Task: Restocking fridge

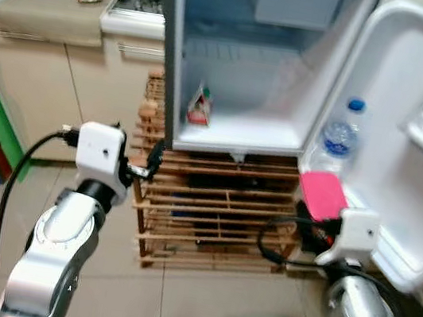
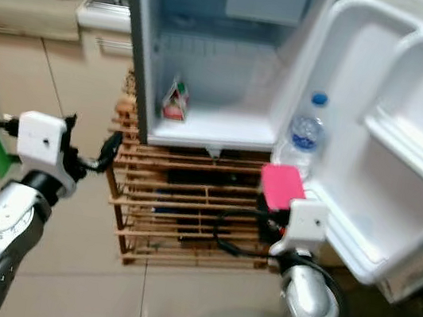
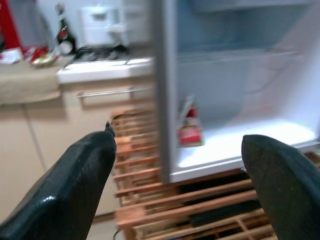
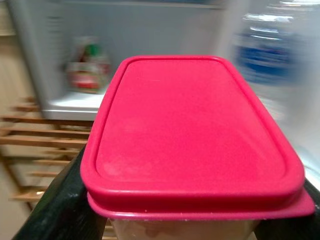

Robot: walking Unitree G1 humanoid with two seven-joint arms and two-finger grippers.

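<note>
One pink-lidded container [image 1: 322, 194] sits clamped in the right tool [image 1: 315, 223].

My arms are brushed silver, built of rounded, jointed segments with a ringed disc at each elbow. Each wrist carries a white, boxy camera housing with rounded corners. Beside the wooden pallet rack [image 1: 204, 206], a thick black cable loops from my left arm's housing down along the silver shell; another black cable curls by my right wrist. My left gripper [image 3: 180, 195] has glossy, rounded black fingers [image 3: 65, 195].
</note>
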